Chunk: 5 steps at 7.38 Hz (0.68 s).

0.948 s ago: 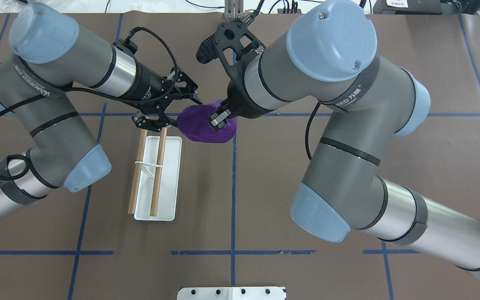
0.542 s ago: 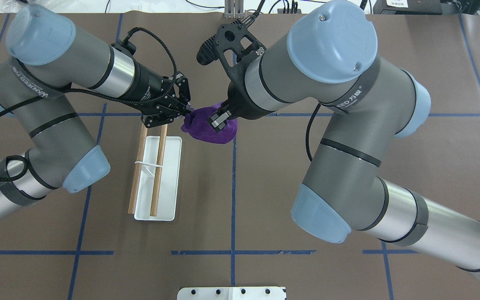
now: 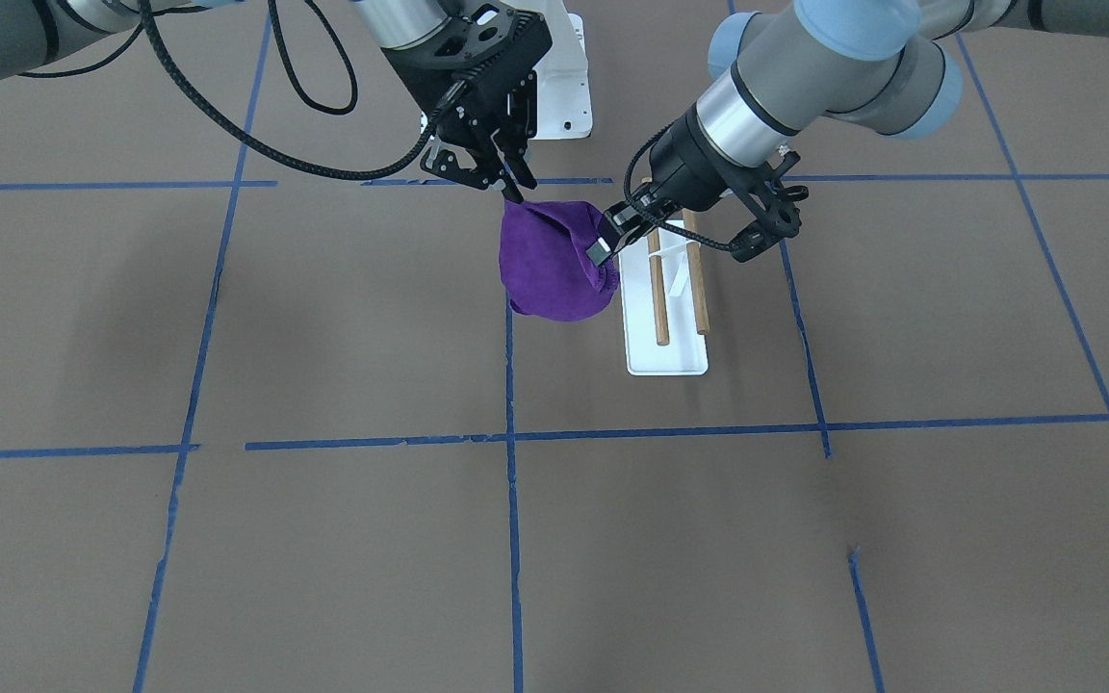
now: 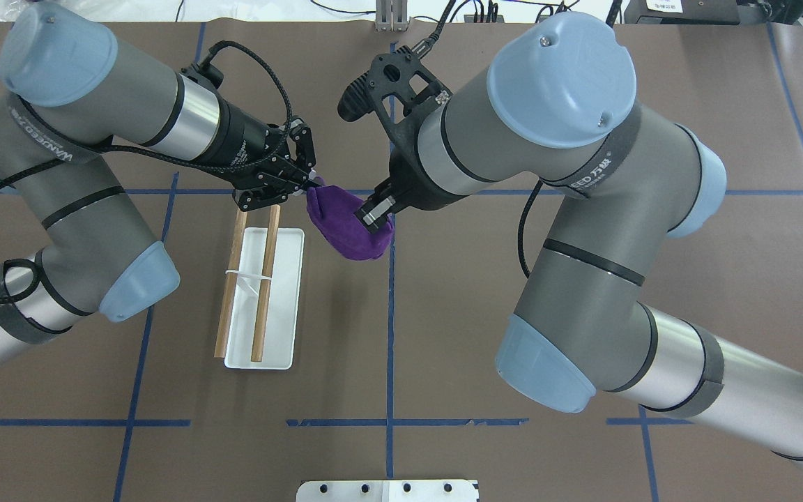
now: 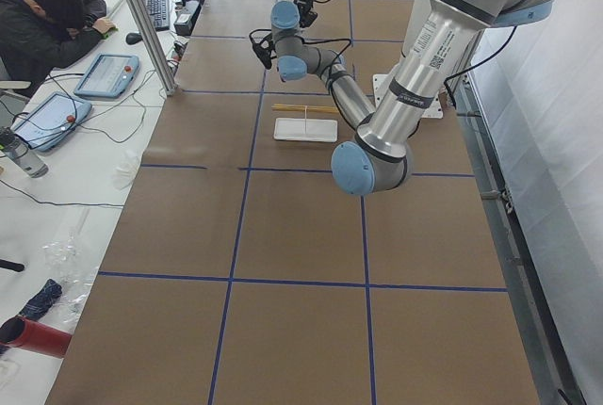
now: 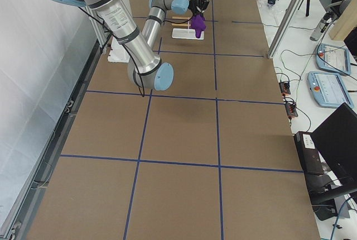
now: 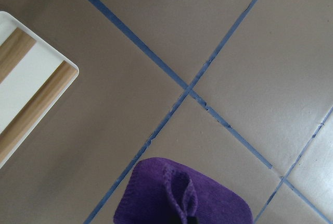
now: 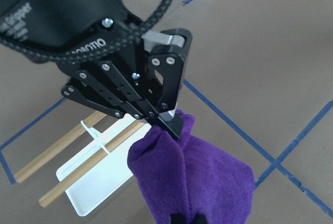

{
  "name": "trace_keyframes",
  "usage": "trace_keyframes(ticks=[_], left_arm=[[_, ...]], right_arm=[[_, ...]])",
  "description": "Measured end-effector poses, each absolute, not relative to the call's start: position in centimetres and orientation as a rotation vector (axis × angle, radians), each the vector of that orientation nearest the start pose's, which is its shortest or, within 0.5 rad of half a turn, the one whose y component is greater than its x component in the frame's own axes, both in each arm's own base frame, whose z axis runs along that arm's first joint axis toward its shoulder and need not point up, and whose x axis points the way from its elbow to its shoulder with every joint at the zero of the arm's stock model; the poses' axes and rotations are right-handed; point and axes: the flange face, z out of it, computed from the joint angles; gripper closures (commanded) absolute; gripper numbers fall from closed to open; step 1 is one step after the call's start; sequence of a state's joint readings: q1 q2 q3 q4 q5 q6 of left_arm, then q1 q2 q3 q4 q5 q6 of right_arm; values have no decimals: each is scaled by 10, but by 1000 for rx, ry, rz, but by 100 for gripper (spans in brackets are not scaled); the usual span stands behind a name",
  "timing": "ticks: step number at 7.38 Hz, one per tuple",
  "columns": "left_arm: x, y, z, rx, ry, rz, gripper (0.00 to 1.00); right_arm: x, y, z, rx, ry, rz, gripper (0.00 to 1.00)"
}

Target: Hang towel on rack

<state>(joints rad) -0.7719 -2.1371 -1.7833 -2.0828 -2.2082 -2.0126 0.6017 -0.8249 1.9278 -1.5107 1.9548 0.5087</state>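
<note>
The left gripper (image 4: 309,183) is clenched on one edge of the towel (image 4: 344,233), the right gripper (image 4: 376,211) is letting go of the other. The rack (image 4: 284,307) stands just beside the left gripper.

In my left wrist view the towel (image 7: 182,198) runs off the bottom edge and the rack (image 7: 28,75) off the left edge. From overhead my left gripper (image 4: 309,183) covers the far ends of the rack's dowels.
</note>
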Motion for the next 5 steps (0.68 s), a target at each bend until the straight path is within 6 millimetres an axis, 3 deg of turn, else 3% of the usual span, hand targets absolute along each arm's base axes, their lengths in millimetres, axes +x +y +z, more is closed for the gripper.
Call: trace_keyframes(ticks=[2,5], left_arm=[[379,-474,181,-338,1326,-617,100],[360,-462,207,-342,1305,-635,100]], right_arm=[[-427,-419,96,512,-1021,-630,0],[-401,-448,164,354,-943,-567,0]])
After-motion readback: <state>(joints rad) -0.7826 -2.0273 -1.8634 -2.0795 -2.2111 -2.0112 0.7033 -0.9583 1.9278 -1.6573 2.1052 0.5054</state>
